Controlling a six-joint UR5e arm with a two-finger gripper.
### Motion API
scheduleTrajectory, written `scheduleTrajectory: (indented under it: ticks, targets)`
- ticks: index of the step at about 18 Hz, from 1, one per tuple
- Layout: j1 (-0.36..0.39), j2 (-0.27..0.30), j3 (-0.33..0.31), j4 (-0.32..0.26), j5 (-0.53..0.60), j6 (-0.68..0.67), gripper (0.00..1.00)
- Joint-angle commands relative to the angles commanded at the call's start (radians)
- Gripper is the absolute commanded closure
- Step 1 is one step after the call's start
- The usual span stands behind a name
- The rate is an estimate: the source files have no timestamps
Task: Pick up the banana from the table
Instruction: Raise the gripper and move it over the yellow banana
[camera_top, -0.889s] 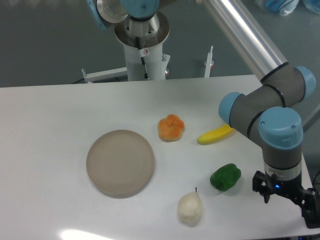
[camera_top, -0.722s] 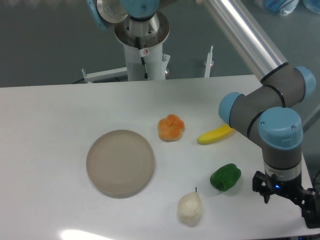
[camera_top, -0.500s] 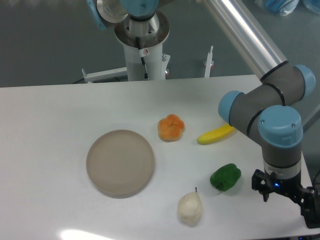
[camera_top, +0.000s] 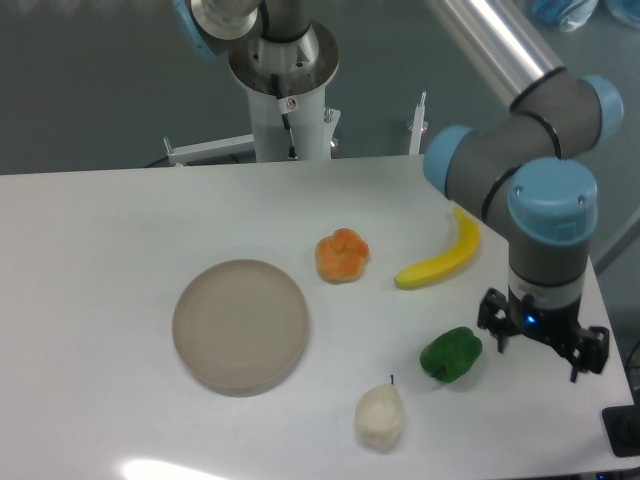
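One banana (camera_top: 441, 261) is lying on your surface (camera_top: 120, 230), right of the orange fruit (camera_top: 341, 255); your gripper (camera_top: 541, 343) is hovering beside the green pepper (camera_top: 450, 354), fingers open.

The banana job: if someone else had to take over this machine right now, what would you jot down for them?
Gripper: hangs at the right side of the table, beside the green pepper; it holds nothing, and its fingers are open.
Banana: lies flat on the table, untouched, behind the gripper and right of the orange fruit.
Also there: a round beige plate and a white pear-shaped fruit, both away from the banana.
Done: nothing picked up yet.
Left: bring the gripper over the banana, lower, close on it, lift.
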Motion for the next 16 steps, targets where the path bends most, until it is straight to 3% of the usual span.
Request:
scheduleTrajectory:
  ticks: [4,10,13,14,16]
  targets:
    - [0.038,0.043,-0.061,-0.077,0.0,0.069,0.0]
    - [0.127,0.132,-0.238,-0.062,0.002,0.245,0.0]
    - [0.158,0.141,-0.296,-0.059,0.002,0.288,0.0]
    - [0.158,0.141,-0.322,-0.046,0.003,0.292,0.0]
    - [0.152,0.166,-0.409,0.073,0.006,0.282,0.0]
